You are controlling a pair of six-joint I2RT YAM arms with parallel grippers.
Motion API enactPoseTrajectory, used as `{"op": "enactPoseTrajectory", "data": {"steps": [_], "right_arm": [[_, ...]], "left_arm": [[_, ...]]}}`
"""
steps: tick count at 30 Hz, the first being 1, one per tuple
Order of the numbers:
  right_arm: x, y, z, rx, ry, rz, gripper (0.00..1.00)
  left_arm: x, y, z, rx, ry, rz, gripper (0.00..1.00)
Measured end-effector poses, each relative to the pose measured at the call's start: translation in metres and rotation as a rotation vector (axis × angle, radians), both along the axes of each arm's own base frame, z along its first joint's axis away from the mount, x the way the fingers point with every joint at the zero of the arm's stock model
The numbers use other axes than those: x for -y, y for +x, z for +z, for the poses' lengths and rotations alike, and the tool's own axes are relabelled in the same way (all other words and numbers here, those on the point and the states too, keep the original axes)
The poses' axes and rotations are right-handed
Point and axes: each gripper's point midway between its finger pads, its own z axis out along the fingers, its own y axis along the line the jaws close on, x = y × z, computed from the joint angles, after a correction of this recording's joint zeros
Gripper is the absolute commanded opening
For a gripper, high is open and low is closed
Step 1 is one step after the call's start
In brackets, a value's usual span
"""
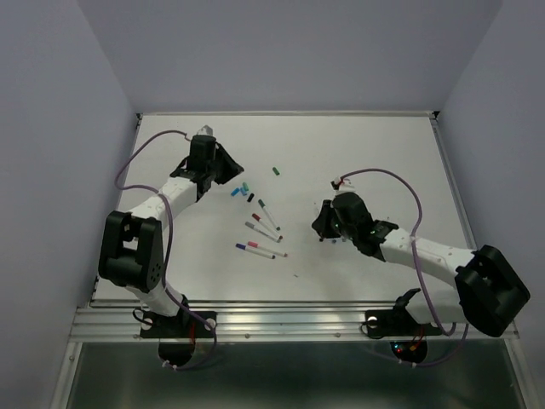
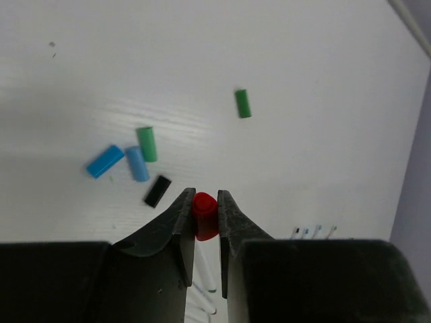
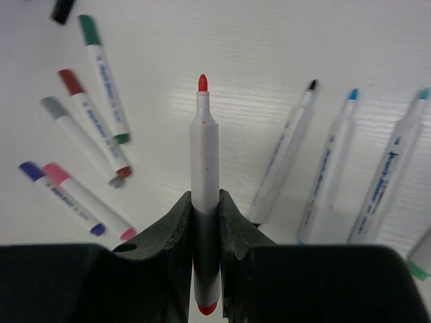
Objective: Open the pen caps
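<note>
Red cap point(image 2: 204, 215) pinched in left jaws | loose caps point(image 2: 138, 163) lie ahead-left on tabletop point(image 2: 303, 54) | right jaws clamp uncapped red pen point(image 3: 204, 134), barrel pointing straight ahead, capped pens point(image 3: 101, 77) left

a robotics lab test cell. a white bench point(image 1: 358, 153) is boxed in on three sides by plain pale lilac walls point(image 1: 51, 128), with an aluminium rail point(image 1: 289, 322) running along its near edge. two white-and-black robot arms, the left arm point(image 1: 162, 204) and the right arm point(image 1: 426, 251), are bolted at that rail, purple cables point(image 1: 129, 160) looping along them. on the bench lie marker pens point(image 1: 260, 230) and loose pen caps point(image 1: 243, 189).
</note>
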Motion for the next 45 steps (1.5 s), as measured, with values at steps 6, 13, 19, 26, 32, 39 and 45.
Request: {"op": "enactPoseTrajectory", "data": {"steps": [6,13,19,26,32,39,45], "right_arm": [[0.036,0.026,-0.038,-0.082,-0.132,-0.181,0.07],[0.047,0.03,-0.052,-0.113,-0.198,-0.233,0.13],[0.05,0.029,-0.058,-0.132,-0.214,-0.25,0.24],[0.053,0.028,-0.058,-0.139,-0.223,-0.264,0.37],[0.058,0.024,-0.053,-0.137,-0.232,-0.273,0.39],[0.054,0.026,-0.029,-0.078,-0.228,-0.198,1.0],[0.027,0.03,0.0,0.018,-0.166,-0.025,1.0]], "left_arm": [[-0.02,-0.041,-0.061,-0.187,0.097,0.024,0.0],[-0.026,-0.048,-0.071,-0.221,0.132,0.032,0.06],[-0.027,-0.05,-0.084,-0.251,0.146,0.023,0.36],[-0.027,-0.051,-0.09,-0.265,0.15,0.021,0.37],[-0.025,-0.052,-0.09,-0.267,0.149,0.014,0.48],[-0.023,-0.058,-0.09,-0.279,0.155,-0.004,0.92],[-0.022,-0.06,-0.044,-0.171,0.144,-0.012,0.99]]}}
